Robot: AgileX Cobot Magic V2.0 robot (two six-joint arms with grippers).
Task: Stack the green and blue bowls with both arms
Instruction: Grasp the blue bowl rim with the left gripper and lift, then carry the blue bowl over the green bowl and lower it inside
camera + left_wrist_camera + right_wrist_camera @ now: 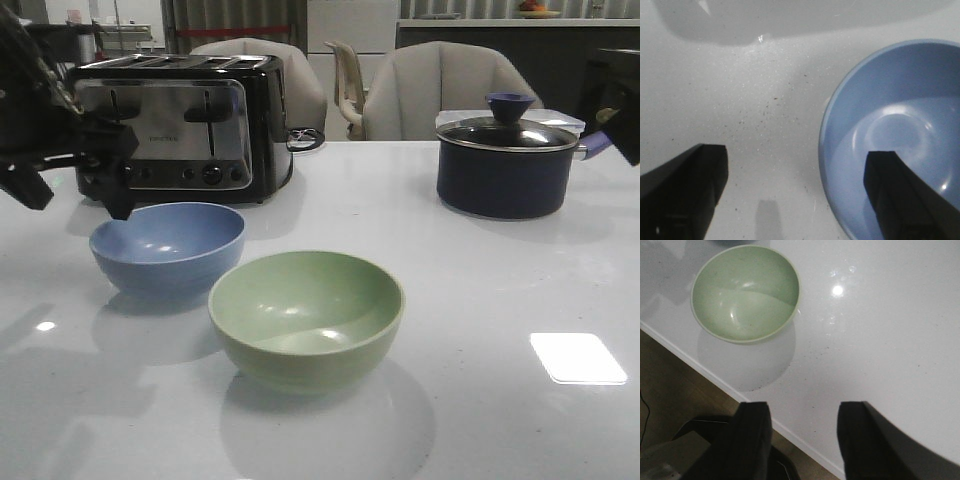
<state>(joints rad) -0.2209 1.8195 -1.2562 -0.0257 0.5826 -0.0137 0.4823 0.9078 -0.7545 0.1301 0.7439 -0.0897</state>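
The blue bowl [167,246] and green bowl [306,315] sit side by side on the white table [500,420]. The left gripper [795,195] hangs spread wide over the blue bowl's rim. The right gripper [801,440] is spread too, away from the green bowl.

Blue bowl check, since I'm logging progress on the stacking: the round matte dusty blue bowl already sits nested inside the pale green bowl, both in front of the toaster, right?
Not nested. The front view shows the round matte dusty blue bowl standing on the table beside the pale sage green bowl, apart; the black and chrome toaster is behind them.
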